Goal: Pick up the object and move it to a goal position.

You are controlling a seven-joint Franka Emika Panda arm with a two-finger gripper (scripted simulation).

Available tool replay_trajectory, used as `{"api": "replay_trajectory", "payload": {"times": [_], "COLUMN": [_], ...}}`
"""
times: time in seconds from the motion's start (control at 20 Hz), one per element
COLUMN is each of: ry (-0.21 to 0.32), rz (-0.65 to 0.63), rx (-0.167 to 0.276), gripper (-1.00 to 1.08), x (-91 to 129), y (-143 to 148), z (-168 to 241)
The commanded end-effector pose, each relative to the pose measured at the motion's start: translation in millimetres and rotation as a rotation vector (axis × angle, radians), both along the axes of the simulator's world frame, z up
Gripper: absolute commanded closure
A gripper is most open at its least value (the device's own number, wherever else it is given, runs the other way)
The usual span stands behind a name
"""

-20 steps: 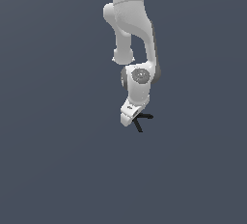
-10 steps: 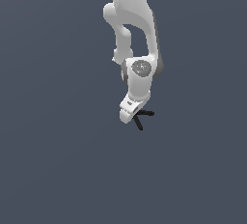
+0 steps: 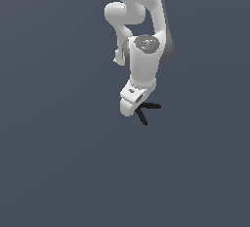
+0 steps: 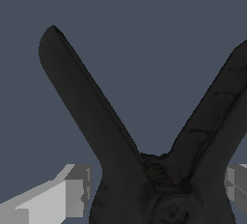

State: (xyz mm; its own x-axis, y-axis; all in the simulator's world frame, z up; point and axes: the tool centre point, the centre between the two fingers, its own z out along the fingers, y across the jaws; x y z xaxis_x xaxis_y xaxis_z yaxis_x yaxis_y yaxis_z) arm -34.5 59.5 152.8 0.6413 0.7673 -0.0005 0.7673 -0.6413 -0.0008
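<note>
A smooth, glossy white arm (image 3: 141, 35) is seen descending from the upper middle of the exterior view, built of rounded, tube-like segments with a grey speckled disc set into one joint. At its lower end, a little below the centre of the frame, the gripper (image 3: 133, 104) is carried, rounded and white like the rest.

The object (image 3: 145, 110) is found just beside and partly under the gripper, slightly right of the frame's centre. It is matte black, and two straight rods are splayed from it in a V toward the exterior view's right and lower right.

In the wrist view the object (image 4: 144, 170) fills most of the frame: two flat-sided, round-tipped bars of dull black meet at a lumpy, roughly textured hub. Pale grey, blocky fingers (image 4: 67, 191) are seen on either side of that hub, close against it. They are clenched on it.

The floor (image 3: 58, 162) is a plain, even slate grey.
</note>
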Motion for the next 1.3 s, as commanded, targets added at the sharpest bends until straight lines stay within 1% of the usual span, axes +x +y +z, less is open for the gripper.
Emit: {"api": "replay_trajectory", "payload": {"times": [0.0,0.85,1.05,1.25], "ry": [-0.001,-0.001,-0.001,-0.001], "rz": [0.001,0.001,0.0,-0.001], "rx": [0.001,0.002,0.001,0.001], "gripper": [1.08,1.08,1.08,1.08], "x": [4.2,33.8,40.8,46.4], "y": [-0.5,-6.0,-7.2,-8.4], "z": [28.9,204.9,238.9,264.2]}}
